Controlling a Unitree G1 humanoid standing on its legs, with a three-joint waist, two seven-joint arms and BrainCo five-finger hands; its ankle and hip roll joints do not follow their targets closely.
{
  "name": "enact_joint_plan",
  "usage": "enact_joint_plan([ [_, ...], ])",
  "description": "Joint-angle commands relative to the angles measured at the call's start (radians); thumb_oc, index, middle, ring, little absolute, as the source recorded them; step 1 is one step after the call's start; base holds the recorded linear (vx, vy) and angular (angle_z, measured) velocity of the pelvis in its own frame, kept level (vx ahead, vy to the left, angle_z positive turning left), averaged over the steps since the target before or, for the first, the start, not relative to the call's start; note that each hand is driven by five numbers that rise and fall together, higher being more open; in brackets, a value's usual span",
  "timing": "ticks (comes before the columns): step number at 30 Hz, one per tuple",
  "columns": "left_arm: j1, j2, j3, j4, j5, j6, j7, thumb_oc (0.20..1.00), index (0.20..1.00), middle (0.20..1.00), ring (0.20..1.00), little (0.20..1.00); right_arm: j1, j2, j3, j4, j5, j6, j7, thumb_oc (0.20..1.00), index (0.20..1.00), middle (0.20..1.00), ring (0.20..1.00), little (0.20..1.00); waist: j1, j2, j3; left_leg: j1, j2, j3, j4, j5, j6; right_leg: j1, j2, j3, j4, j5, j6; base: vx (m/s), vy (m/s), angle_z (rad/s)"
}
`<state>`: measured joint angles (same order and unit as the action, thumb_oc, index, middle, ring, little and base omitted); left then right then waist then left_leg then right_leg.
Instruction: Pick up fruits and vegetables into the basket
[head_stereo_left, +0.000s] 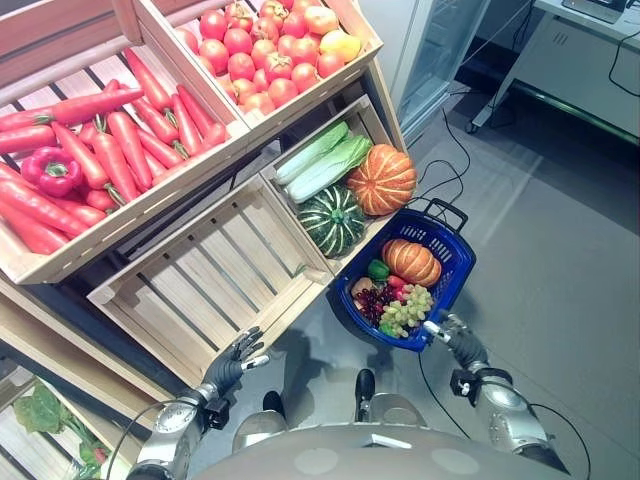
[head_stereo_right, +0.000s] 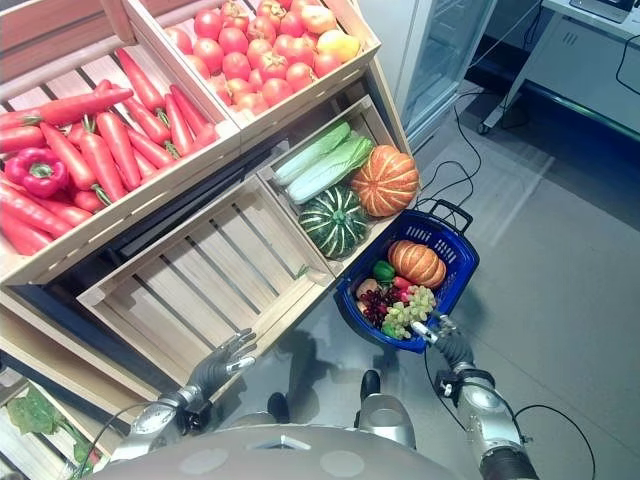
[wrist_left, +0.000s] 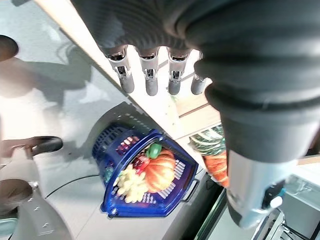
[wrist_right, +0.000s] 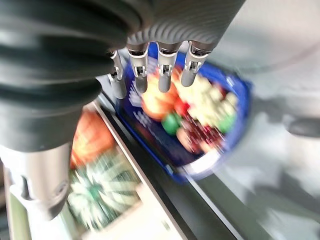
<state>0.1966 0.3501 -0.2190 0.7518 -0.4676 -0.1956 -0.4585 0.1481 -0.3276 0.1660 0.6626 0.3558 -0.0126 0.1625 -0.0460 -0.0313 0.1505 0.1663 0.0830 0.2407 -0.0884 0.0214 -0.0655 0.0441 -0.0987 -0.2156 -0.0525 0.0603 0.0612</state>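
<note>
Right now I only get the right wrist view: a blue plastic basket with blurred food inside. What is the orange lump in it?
Observer: A small ribbed orange pumpkin, lying in the blue plastic basket next to a bunch of pale green grapes.
Operator: What is the other hand doing?
Observer: The left hand is open and holds nothing, in front of a slatted wooden crate.

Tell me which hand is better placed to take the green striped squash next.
Probably the left. The left hand hangs open and free below the empty crate, while the right hand is at the blue basket. The green striped squash lies between them.
</note>
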Motion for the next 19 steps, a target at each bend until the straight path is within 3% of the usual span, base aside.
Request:
enact_joint_plan([
  [1, -0.059, -0.017, 0.032, 0.054, 0.036, 0.035, -0.073, 1.0, 1.0, 1.0, 1.0, 1.0, -0.053, 0.014, 0.018, 0.034, 0.014, 0.054, 0.09, 1.0, 1.0, 1.0, 1.0, 1.0, 0.026, -0.012, 0.018, -0.051, -0.005, -0.005, 0.081, -0.062, 0.031, 0.018, -0.079, -0.08, 0.087, -0.036, 0.09, 0.0, 0.0, 0.0],
  [5, -0.098, -0.033, 0.025, 0.138, 0.06, 0.075, -0.116, 1.0, 1.0, 1.0, 1.0, 1.0, -0.083, 0.038, 0.052, 0.159, 0.007, 0.07, 0.159, 1.0, 1.0, 1.0, 1.0, 1.0, 0.036, -0.005, 0.008, -0.043, -0.009, -0.017, 0.082, -0.066, 0.031, 0.035, -0.075, -0.09, 0.079, -0.042, 0.084, -0.01, 0.009, 0.03],
  [7, -0.124, -0.045, 0.012, 0.196, 0.078, 0.075, -0.137, 1.0, 1.0, 1.0, 1.0, 1.0, -0.106, 0.055, 0.07, 0.27, -0.022, 0.066, 0.151, 1.0, 1.0, 1.0, 1.0, 1.0, 0.041, 0.001, 0.004, -0.033, -0.011, -0.023, 0.074, -0.064, 0.029, 0.048, -0.072, -0.097, 0.067, -0.041, 0.082, -0.02, 0.015, 0.13],
  [9, -0.14, -0.061, 0.006, 0.234, 0.06, 0.116, -0.16, 1.0, 1.0, 1.0, 1.0, 1.0, -0.124, 0.066, 0.072, 0.361, -0.015, 0.077, 0.149, 1.0, 1.0, 1.0, 1.0, 1.0, 0.046, 0.008, 0.001, -0.025, -0.012, -0.025, 0.065, -0.061, 0.027, 0.059, -0.07, -0.106, 0.054, -0.038, 0.081, -0.02, 0.016, 0.09],
  [13, -0.167, -0.083, 0.001, 0.3, 0.103, 0.107, -0.095, 1.0, 1.0, 1.0, 1.0, 1.0, -0.147, 0.09, 0.059, 0.475, -0.017, 0.129, 0.193, 1.0, 1.0, 1.0, 1.0, 1.0, 0.05, 0.018, -0.005, -0.014, -0.014, -0.03, 0.05, -0.056, 0.025, 0.076, -0.069, -0.117, 0.04, -0.038, 0.078, 0.0, 0.006, 0.01],
  [19, -0.18, -0.111, 0.046, 0.377, 0.041, 0.203, -0.122, 1.0, 1.0, 1.0, 1.0, 1.0, -0.169, 0.098, 0.048, 0.562, -0.048, 0.109, 0.223, 1.0, 1.0, 1.0, 1.0, 1.0, 0.055, 0.025, -0.012, -0.01, -0.015, -0.035, 0.057, -0.061, 0.03, 0.091, -0.067, -0.118, 0.039, -0.049, 0.069, 0.0, 0.006, 0.02],
])
